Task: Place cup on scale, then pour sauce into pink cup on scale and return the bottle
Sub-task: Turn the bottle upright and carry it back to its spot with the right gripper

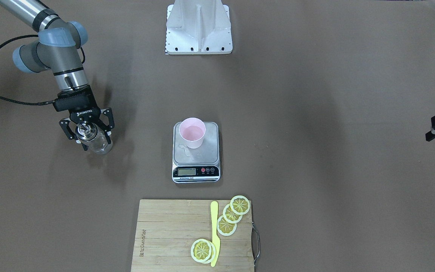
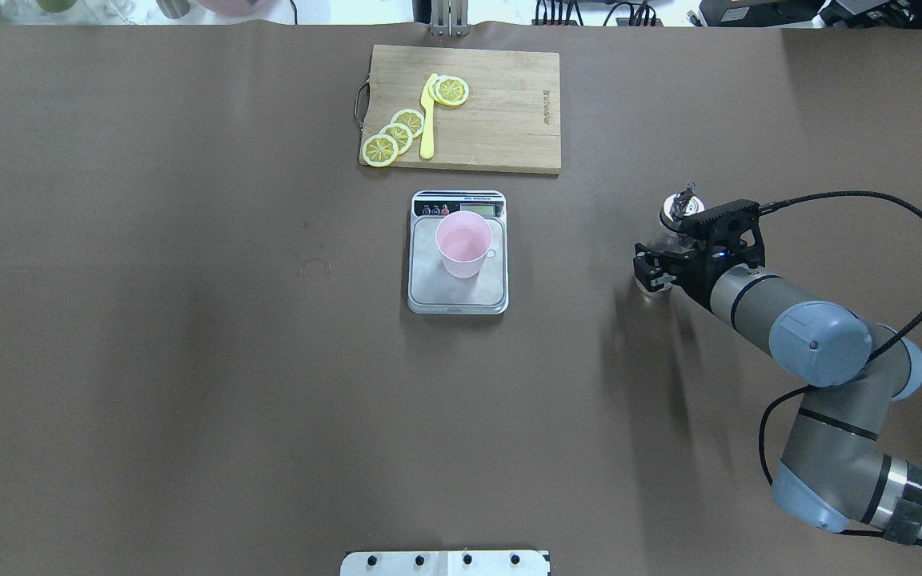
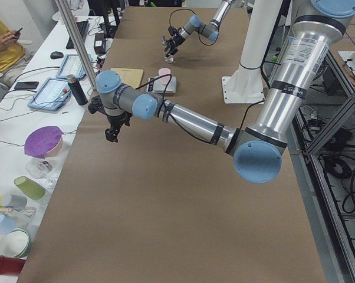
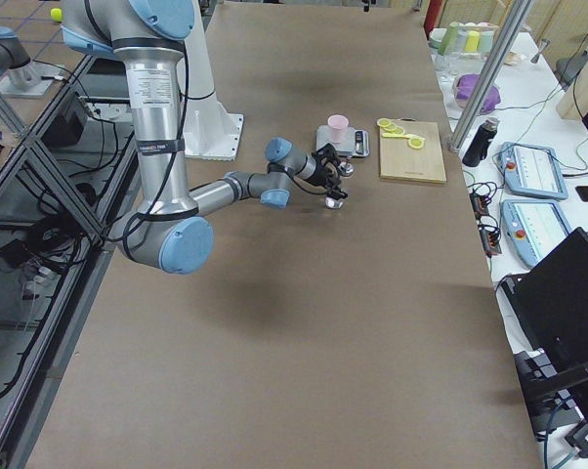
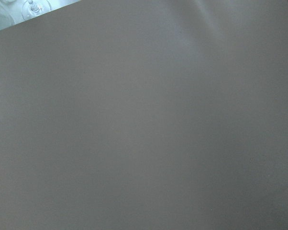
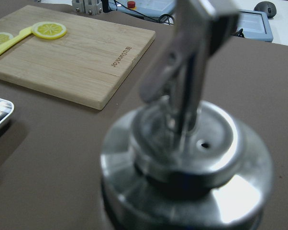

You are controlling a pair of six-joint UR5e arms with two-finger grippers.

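bottle (image 1: 98,144), upright at left of frame, clamped in right end effector (image 1: 88,131); surface (image 1: 51,211) lies straight below its base, scale (image 1: 211,140) well apart at centre.

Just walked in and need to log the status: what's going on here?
The right gripper holds the bottle upright, well to the side of the scale. The cup sits on the scale and seems to hold liquid; its handle shows over the platform. The left gripper hangs far off, away from everything.

Brown tabletop (image 5: 144,124) filling view, blurry glassware (image 5: 34,5) top-left corner
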